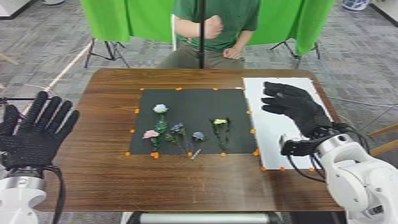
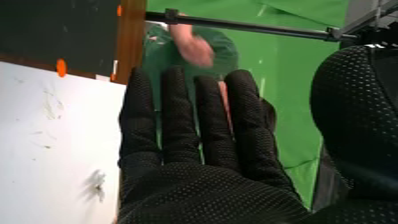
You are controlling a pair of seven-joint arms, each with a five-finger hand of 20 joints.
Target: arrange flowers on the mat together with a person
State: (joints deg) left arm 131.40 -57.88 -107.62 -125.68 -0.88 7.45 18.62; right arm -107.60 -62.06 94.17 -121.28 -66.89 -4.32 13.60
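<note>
In the head view my right hand point(image 1: 293, 104) is over the white mat, fingers relaxed and holding nothing; the right wrist view shows this hand point(image 2: 213, 170) with straight fingers. My left hand point(image 1: 37, 131) lies open at the table's left side. On the black mat point(image 1: 191, 97) are a white flower point(image 1: 161, 108), a pink flower point(image 1: 151, 134), bluish flowers point(image 1: 198, 135) and a yellowish flower point(image 1: 220, 121), with green stems. The person's hands touch none of them.
The white mat point(image 1: 275, 137) lies beside the black one on the brown table point(image 1: 107, 170), with small marks on it in the right wrist view. Orange pieces line the mats' edges. A dark vertical pole point(image 1: 202, 50) stands at the table's far side.
</note>
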